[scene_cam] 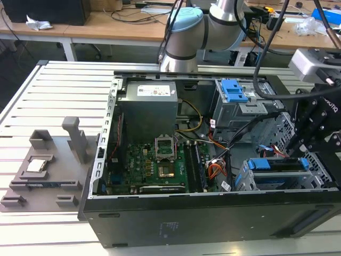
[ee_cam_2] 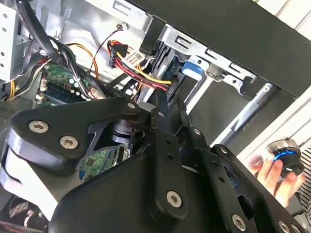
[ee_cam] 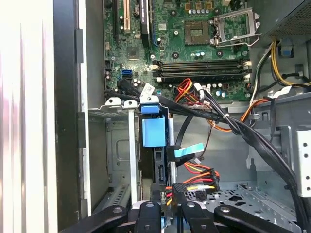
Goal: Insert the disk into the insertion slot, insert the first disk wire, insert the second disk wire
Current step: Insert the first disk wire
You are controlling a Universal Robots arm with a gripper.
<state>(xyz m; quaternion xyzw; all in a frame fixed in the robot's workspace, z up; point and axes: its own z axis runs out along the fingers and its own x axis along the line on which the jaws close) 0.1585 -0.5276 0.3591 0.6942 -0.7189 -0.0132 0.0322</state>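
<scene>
The disk point(scene_cam: 277, 164), in its bright blue carrier, sits inside the insertion slot point(scene_cam: 246, 181), the low grey perforated cage at the exterior view's right. In the first wrist view the disk's blue carrier point(ee_cam: 153, 131) shows end-on in the slot point(ee_cam: 116, 145). My gripper point(scene_cam: 299, 152) hangs right over the disk's open end. Its fingers point(ee_cam_2: 160, 121) are close together on the black connector of a red, yellow and black disk wire point(ee_cam: 194, 187) point(ee_cam_2: 141, 65), at the disk's edge. A black wire with a blue tab point(ee_cam: 188, 151) lies beside that edge; its seating is unclear.
A taller grey cage with a blue latch point(scene_cam: 234, 93) stands behind the slot. The motherboard point(scene_cam: 154, 160) and power supply point(scene_cam: 148, 104) fill the case's left. A thick cable bundle point(ee_cam: 228, 121) crosses near the disk. A hand point(ee_cam_2: 269, 172) holds a blue-ringed device outside the case.
</scene>
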